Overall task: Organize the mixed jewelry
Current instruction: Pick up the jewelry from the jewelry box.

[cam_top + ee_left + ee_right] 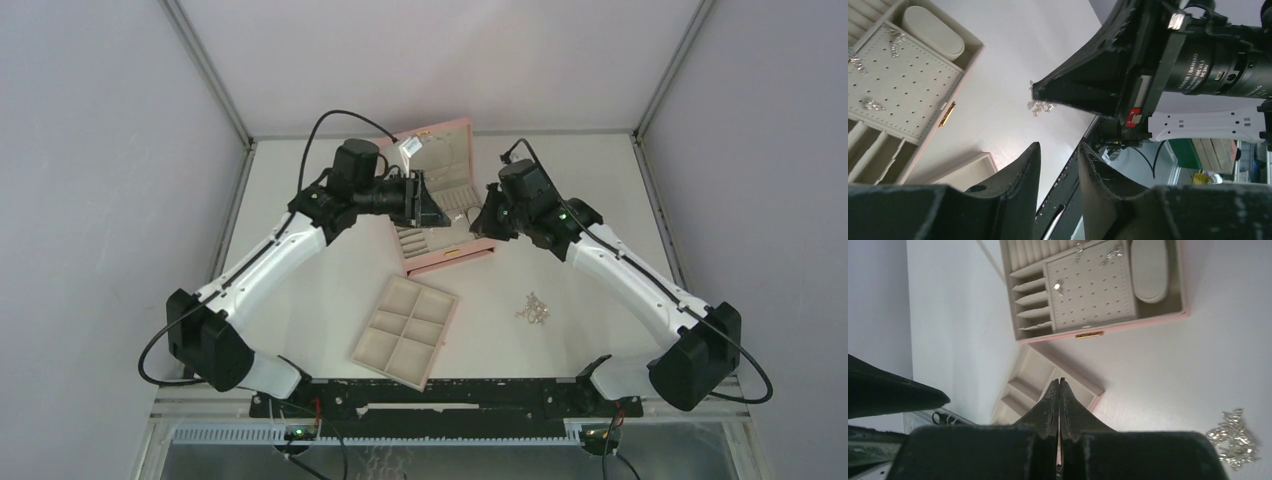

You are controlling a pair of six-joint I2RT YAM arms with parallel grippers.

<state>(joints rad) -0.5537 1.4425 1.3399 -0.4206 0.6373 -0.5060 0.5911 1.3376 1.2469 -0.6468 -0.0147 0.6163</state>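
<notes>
The mixed jewelry [533, 308] lies heaped on the counter [330, 300], well apart from both tools, which hover by the pink box [450, 257]. The left tool [1058, 145] is released and empty; the right tool [1059, 382] is clenched on nothing. The wrist views show earrings [1058, 286] on the box's dotted pad.

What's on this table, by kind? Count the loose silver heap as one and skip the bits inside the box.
Robot arms: 2
Pink jewelry box: 1
Beige six-compartment tray: 1
Loose silver jewelry heap: 1
Total: 5
</notes>
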